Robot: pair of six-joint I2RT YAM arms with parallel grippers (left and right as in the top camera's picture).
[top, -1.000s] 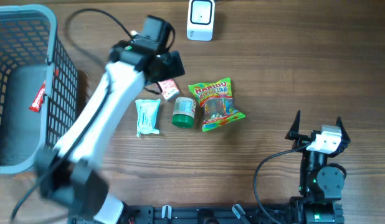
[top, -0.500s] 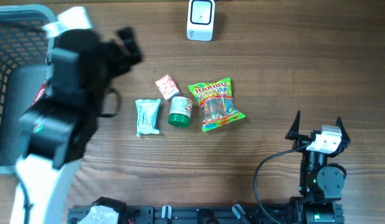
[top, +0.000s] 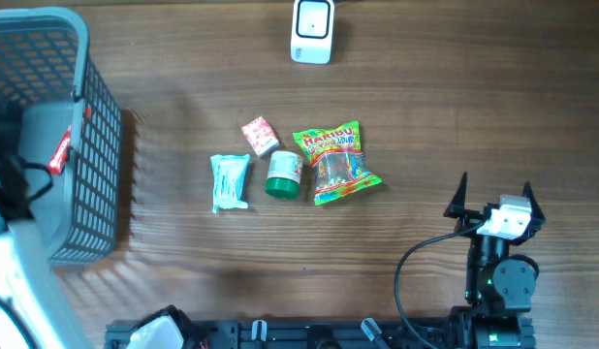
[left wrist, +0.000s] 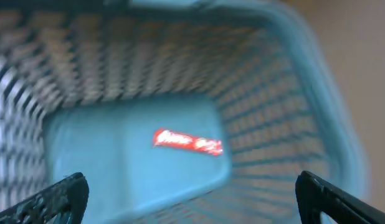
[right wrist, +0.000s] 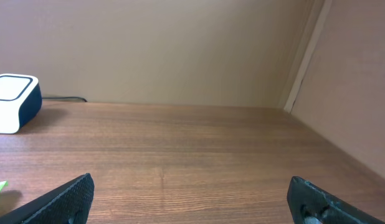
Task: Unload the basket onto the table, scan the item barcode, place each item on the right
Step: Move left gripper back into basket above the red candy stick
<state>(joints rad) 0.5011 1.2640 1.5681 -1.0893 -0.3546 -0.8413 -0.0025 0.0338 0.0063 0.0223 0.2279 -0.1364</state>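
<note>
nearest the robot's base, the right hand (top: pixel 495 187) sits low at the right side of the counter (top: pixel 425 116), well apart from every item. its fingers stand wide with nothing between them. its own camera looks across bare wood toward the back wall.

on the left, the left arm (top: pixel 7 276) shows blurred at the picture's edge beside the blue mesh basket (top: pixel 104 145). the left wrist view, also blurred, looks down into that basket at a slant. the left hand (left wrist: pixel 192 199) is spread wide there, one fingertip in each lower corner of the view, and it holds nothing. a red wrapped bar (left wrist: pixel 187 142) lies flat on the basket floor below it, untouched.

further out, four items lie together in the middle of the counter. a white and green pouch (top: pixel 229 181) is on the left. just beside it is a small green-lidded tub (top: pixel 284 174), and next comes a haribo gummy bag (top: pixel 336 162), touching or nearly touching the tub. a little red and white packet (top: pixel 260 135) lies just behind the tub, tilted.

farthest away, at the back edge of the counter, stands the white barcode scanner (top: pixel 312 30), well apart from the items and from both hands. the right wrist view shows it at far left.
</note>
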